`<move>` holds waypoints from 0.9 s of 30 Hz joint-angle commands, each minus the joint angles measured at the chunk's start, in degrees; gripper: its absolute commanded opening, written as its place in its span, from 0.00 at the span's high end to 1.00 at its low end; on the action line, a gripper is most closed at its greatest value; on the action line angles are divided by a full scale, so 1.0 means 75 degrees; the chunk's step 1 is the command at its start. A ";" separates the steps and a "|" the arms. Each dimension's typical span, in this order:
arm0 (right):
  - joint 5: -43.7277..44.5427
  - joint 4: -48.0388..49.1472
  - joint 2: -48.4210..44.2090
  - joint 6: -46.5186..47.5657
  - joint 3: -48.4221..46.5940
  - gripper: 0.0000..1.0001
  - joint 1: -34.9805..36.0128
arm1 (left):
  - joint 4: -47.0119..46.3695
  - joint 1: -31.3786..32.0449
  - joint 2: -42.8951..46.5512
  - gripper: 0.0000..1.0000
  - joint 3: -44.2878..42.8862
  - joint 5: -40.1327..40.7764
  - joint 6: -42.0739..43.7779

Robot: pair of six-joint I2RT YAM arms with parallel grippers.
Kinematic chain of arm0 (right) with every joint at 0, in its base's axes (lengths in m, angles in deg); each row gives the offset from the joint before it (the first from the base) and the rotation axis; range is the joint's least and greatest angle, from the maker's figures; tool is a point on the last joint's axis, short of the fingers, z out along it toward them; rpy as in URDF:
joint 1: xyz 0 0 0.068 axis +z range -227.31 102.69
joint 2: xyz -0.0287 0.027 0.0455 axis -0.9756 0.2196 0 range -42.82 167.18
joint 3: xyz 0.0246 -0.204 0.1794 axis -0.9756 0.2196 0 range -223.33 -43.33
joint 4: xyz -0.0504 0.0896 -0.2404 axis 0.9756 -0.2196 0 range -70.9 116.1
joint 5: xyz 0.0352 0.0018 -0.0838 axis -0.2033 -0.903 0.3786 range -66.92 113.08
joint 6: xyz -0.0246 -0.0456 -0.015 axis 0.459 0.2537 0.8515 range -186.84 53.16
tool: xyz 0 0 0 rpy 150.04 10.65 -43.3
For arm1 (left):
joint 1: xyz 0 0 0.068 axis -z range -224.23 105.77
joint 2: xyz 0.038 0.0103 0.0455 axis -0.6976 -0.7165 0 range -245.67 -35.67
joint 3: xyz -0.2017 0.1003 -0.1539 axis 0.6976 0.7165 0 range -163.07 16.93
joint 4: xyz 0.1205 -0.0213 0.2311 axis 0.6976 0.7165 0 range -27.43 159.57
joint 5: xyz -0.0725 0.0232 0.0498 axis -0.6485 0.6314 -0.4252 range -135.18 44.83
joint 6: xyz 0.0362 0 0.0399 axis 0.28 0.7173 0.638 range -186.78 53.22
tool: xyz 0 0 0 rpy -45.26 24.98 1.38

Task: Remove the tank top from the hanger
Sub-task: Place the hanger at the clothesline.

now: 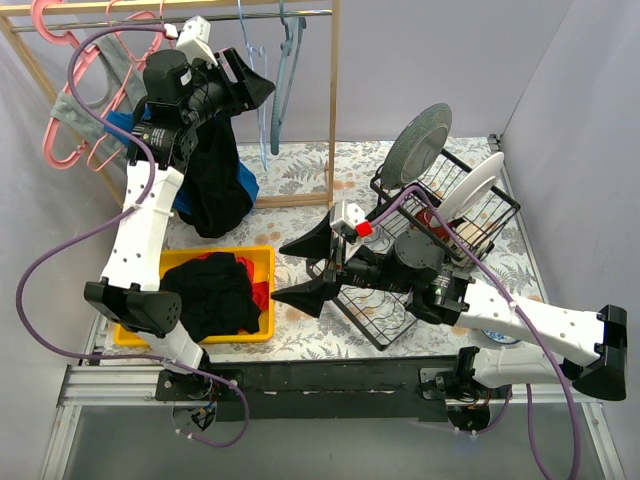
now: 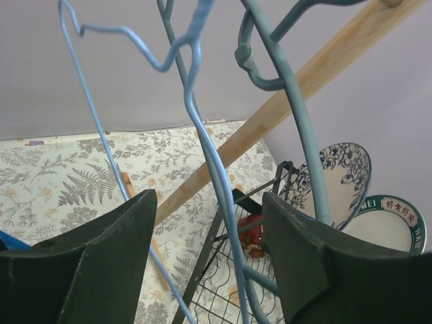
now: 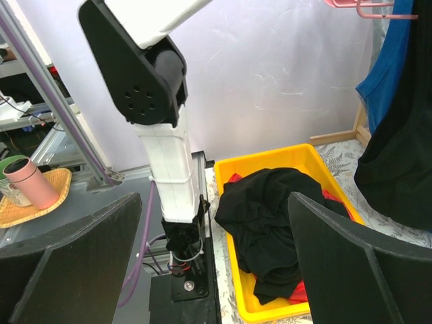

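1. The black tank top (image 1: 215, 185) hangs below and behind the left gripper (image 1: 258, 82) — under its wrist, not between its fingers.
2. It droops in dark, bunched folds, with a blue garment (image 1: 246, 183) showing at its edge. The arm hides its hanger.
3. The left gripper's jaws stand wide apart and clamp nothing. Thin blue hangers (image 2: 202, 135) pass between them.
4. The right gripper (image 1: 282, 270) gapes wide too and is empty — well apart from the tank top, facing a yellow bin (image 3: 270, 154) of dark clothes.
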 commanded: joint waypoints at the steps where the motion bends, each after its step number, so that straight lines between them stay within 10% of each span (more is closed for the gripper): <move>1: 0.0046 -0.0065 0.0107 0.0001 -0.0510 0.02 0.0039 | -0.0139 -0.0025 0.1142 0.34 0.0540 0.0022 0.0143; 6: 0.0899 -0.1095 0.0330 -0.0572 -0.1085 0.02 0.0051 | -0.0584 -0.0025 0.2827 0.02 0.1690 0.0491 0.0201; 13: 0.0984 -0.1591 0.0635 -0.0655 -0.1379 0.01 0.0039 | 0.0597 -0.0025 0.3733 0.02 0.1716 0.1650 0.1127; 21: 0.0526 -0.0910 0.0506 -0.0679 -0.0816 0.04 0.0039 | 0.2474 -0.0037 0.1919 0.09 -0.0300 0.3489 0.1701; 27: 0.0655 -0.0992 0.0284 -0.0573 -0.0746 0.06 0.0039 | 0.2309 -0.0739 0.0983 0.14 -0.1248 0.2790 0.1901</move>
